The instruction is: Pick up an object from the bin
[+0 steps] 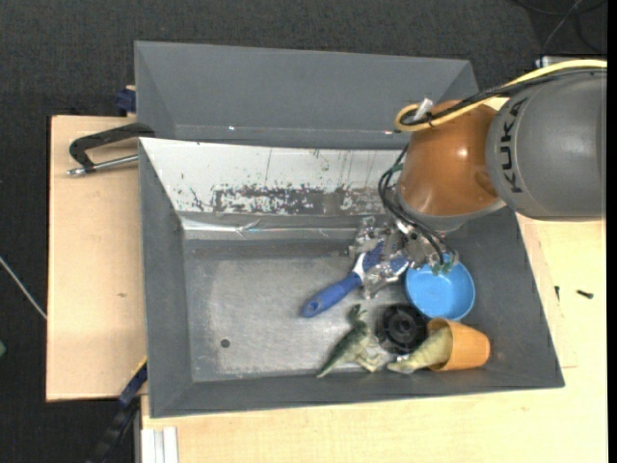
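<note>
as gripper (382,262) sits over blue tool (329,299) | axis diagonal, handle pointing lower-left | grip unclear

Matt grey metal bin (241,302) — scuffed back wall; glossy plastic blue cup (445,294).

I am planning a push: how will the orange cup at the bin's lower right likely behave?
The orange cup seems to lie on its side, so it would probably roll. It looks like thin plastic, so likely light. The black round part beside it may block it.
</note>
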`<state>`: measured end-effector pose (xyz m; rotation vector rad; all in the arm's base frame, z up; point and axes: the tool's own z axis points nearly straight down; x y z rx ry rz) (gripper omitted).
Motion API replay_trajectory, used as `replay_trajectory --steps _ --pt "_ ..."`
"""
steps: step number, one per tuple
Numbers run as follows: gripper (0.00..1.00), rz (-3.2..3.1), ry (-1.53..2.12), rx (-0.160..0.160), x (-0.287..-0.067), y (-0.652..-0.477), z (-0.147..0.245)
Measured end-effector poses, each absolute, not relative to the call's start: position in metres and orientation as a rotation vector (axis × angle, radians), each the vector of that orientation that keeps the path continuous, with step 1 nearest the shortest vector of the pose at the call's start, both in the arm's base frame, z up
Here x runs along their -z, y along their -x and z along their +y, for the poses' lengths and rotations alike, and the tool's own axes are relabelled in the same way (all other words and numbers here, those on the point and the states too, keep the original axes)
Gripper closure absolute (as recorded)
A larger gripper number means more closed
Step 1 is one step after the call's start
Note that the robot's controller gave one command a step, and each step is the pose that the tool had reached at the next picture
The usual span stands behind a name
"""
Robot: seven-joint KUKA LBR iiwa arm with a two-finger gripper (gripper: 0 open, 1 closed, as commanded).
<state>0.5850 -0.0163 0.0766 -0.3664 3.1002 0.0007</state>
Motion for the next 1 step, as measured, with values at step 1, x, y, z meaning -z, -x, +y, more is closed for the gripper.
replay_trajectory --steps 1 --pt "1.0 3.104 0.373 0.001 -0.2247 -0.5928 -0.0031"
